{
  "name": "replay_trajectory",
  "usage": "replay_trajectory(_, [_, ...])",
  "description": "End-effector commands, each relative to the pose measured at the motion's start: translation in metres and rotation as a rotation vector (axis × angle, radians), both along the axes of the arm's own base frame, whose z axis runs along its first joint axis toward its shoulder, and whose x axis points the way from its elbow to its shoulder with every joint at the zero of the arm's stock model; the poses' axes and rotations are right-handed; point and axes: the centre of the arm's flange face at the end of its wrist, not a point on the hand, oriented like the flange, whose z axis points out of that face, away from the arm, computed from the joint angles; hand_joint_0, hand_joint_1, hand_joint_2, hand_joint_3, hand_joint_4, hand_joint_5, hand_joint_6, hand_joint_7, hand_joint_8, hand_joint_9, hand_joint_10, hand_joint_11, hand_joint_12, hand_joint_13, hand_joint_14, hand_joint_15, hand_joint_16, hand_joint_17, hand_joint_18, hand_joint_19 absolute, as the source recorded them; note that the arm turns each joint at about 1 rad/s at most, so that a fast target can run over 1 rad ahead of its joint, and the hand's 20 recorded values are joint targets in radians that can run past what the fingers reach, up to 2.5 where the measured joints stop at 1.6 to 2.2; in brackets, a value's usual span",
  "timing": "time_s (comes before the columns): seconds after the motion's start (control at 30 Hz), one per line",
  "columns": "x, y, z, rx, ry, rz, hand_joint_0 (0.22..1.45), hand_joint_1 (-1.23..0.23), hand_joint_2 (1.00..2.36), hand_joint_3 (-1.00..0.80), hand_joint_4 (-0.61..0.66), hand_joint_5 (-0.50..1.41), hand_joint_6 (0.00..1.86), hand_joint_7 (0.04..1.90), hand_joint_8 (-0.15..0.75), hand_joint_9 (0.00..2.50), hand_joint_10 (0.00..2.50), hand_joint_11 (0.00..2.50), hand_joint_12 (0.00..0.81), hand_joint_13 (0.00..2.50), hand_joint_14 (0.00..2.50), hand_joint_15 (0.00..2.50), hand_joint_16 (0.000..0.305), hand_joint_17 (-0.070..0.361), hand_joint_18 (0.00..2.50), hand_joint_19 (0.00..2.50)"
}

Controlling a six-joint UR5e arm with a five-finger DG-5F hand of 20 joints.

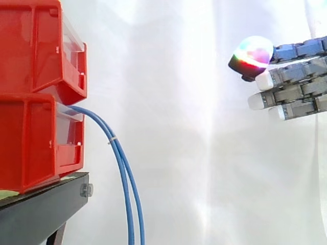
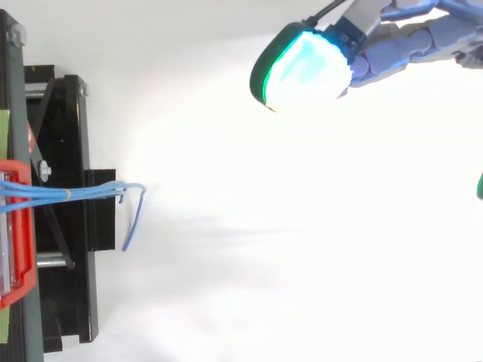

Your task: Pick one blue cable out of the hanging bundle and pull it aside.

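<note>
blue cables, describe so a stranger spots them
Two red bins sit stacked on a black stand at the side view's left. Where they meet, the blue cables curve out and hang down, the only thin blue strands, bound by a white tie.

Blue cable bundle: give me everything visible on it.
Thin blue cables, plastic-looking jackets, leave the front of the lower red bin, arc downward and hang past the picture's bottom edge. A white tie binds them near the bend. From above, one loose end curls away. Nothing else touches them; the open hand is apart.
</note>
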Motion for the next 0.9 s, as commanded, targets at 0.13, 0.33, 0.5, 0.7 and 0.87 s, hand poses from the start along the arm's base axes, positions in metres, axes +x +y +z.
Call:
replay_trajectory(0.13, [0.001,0.004,-0.001,-0.013,0.002,-0.010,0.44,-0.66,1.00,-0.50,0.22,-0.20,0.50,0.72,0.265,0.58,0.00,0.14,0.295,0.50,0.01,0.17,0.039,0.087,0.32,0.12])
replay_trajectory(0.33, [0.003,0.008,-0.006,-0.031,0.013,-0.017,0.45,-0.66,1.00,-0.50,0.22,-0.20,0.50,0.72,0.266,0.59,0.00,0.15,0.292,0.51,0.01,0.17,0.038,0.086,0.32,0.12])
replay_trajectory(0.5, [0.013,0.010,-0.030,-0.033,0.030,-0.017,0.45,-0.66,1.00,-0.50,0.22,-0.20,0.50,0.72,0.265,0.59,0.00,0.15,0.288,0.52,0.01,0.18,0.037,0.084,0.33,0.13])
replay_trajectory(0.7, [0.027,0.013,-0.053,-0.036,0.011,-0.030,0.46,-0.66,1.00,-0.50,0.23,-0.19,0.50,0.72,0.265,0.60,0.01,0.16,0.287,0.54,0.01,0.19,0.037,0.082,0.35,0.14])
replay_trajectory(0.87, [0.031,0.008,-0.059,-0.087,0.006,-0.092,0.46,-0.67,1.00,-0.50,0.23,-0.19,0.50,0.72,0.266,0.61,0.00,0.16,0.286,0.54,0.01,0.19,0.036,0.081,0.36,0.14])
